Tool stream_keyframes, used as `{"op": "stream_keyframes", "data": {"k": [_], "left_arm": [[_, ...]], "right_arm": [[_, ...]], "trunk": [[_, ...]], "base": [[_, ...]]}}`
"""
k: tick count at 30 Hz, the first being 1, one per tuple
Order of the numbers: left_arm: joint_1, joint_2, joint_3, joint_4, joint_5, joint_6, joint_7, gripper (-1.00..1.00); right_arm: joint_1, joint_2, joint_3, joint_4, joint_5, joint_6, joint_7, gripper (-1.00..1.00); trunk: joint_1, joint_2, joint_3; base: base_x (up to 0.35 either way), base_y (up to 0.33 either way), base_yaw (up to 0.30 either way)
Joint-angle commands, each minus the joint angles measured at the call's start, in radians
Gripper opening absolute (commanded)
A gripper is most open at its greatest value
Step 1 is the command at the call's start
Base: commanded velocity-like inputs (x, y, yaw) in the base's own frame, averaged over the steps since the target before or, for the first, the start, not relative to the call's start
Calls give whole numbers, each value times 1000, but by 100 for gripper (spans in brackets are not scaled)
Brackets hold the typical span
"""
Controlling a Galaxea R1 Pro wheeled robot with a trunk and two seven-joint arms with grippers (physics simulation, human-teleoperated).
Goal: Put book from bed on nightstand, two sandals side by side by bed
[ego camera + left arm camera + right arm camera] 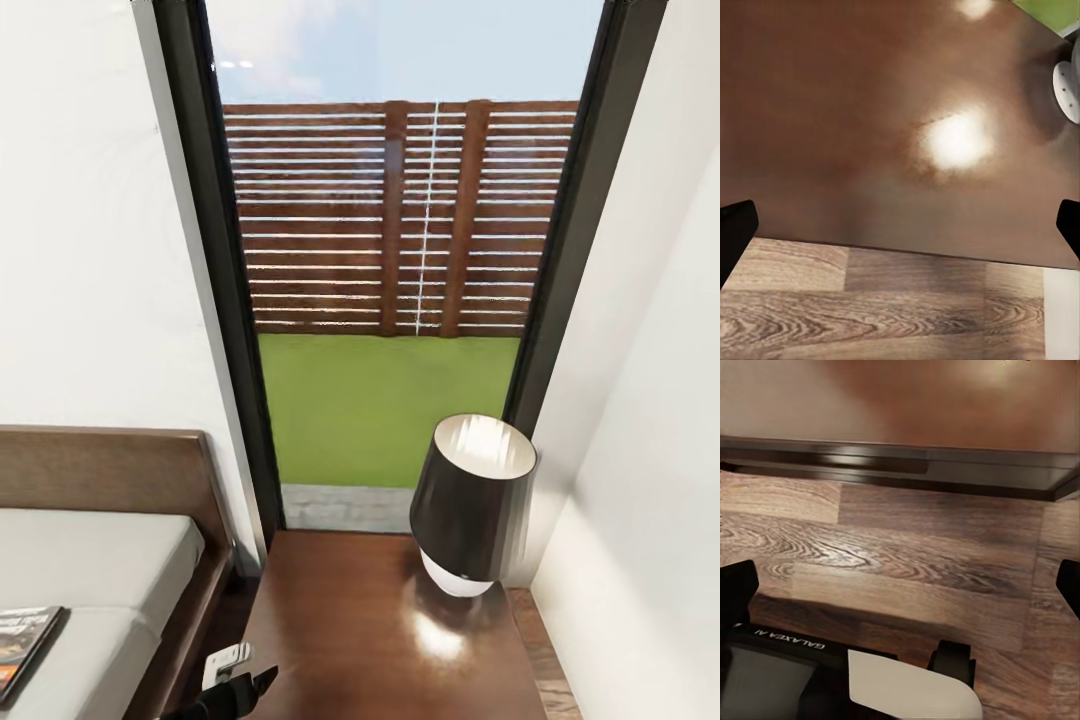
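Left gripper (pixel 900 221), left wrist view: the two dark fingertips (pixel 735 232) sit at opposite edges of the frame, spread wide, nothing between them. Below it lie the glossy top of the nightstand (pixel 870 112) and, past its edge, the wood-plank floor (pixel 870 315); no contact visible.

Right gripper (pixel 900 581), right wrist view: fingertips likewise at the frame's two edges, wide apart, empty, over plank floor, with the nightstand's dark edge beyond.

Head view: the book (pixel 25 645) lies flat on the pale grey mattress of the bed (pixel 100 470), at the view's left edge. The nightstand stands just beside the bed, under the window (pixel 390 300). A dark-shaded lamp (pixel 470 505) stands on the nightstand's top. Part of the left arm (pixel 230 685) shows at the nightstand's near corner.
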Motion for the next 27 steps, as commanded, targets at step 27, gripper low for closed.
{"op": "stream_keyframes", "data": {"k": [27], "left_arm": [[-1,4,8,0,-7,-9,-8,100]], "right_arm": [[-1,4,-8,1,5,-4,2,100]], "trunk": [[-104,189,84]], "base": [[0,0,0]]}}
